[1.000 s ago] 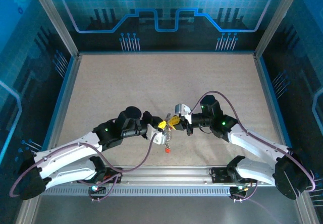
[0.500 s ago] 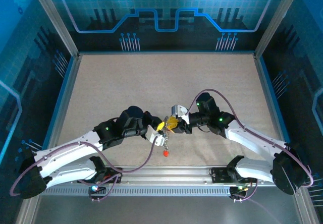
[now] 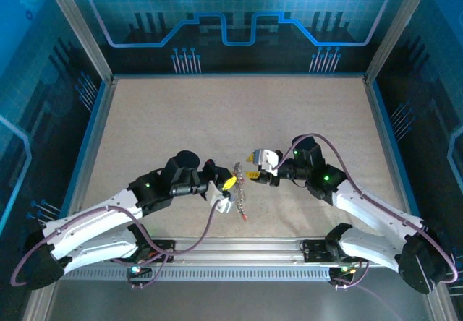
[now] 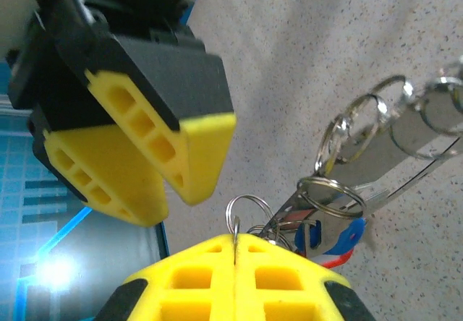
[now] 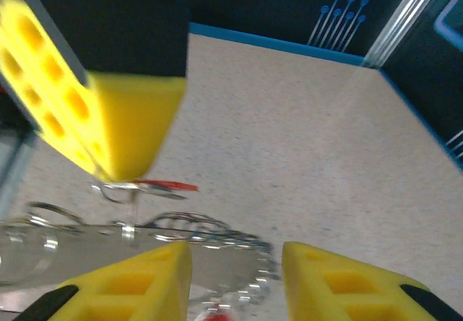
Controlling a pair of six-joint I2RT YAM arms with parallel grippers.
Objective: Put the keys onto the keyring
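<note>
Left gripper [image 4: 235,257]: jaws fully closed, pads pressed together on the thin wire of the keyring [image 4: 236,227], which stands up out of the seam between them.
Right gripper [image 5: 235,274]: jaws part-way open with nothing between them. It sits just beside the left gripper and faces it, pads apart from the metal.
Keys [image 3: 239,200]: a small bunch hanging off the keyring below the left jaws, over the near middle of the counter [image 3: 181,118]; whether the lowest one touches the counter I cannot tell.
Other metal: small split rings [image 4: 359,122] chained along a flat silvery piece [image 4: 405,144], and a blue-and-red key head [image 4: 346,238] close under the pads.
Long axis: from above, the bunch reads as one narrow string running from the left jaws toward the near edge, with a red key head [image 3: 246,218] at its far end; it likely hangs plumb.
Handling: each piece is probably light and stiff, but the bunch as a whole is loose — it should swing and twist with any arm motion. Bare wire and polished blades look slippery against the yellow pads; nothing looks fragile.
Where to take hold: best judged to be a key's broad flat head, faces against the pads, leaving its hole clear — and the keyring on a bare stretch of rim away from the dangling keys, as the left jaws have it.
</note>
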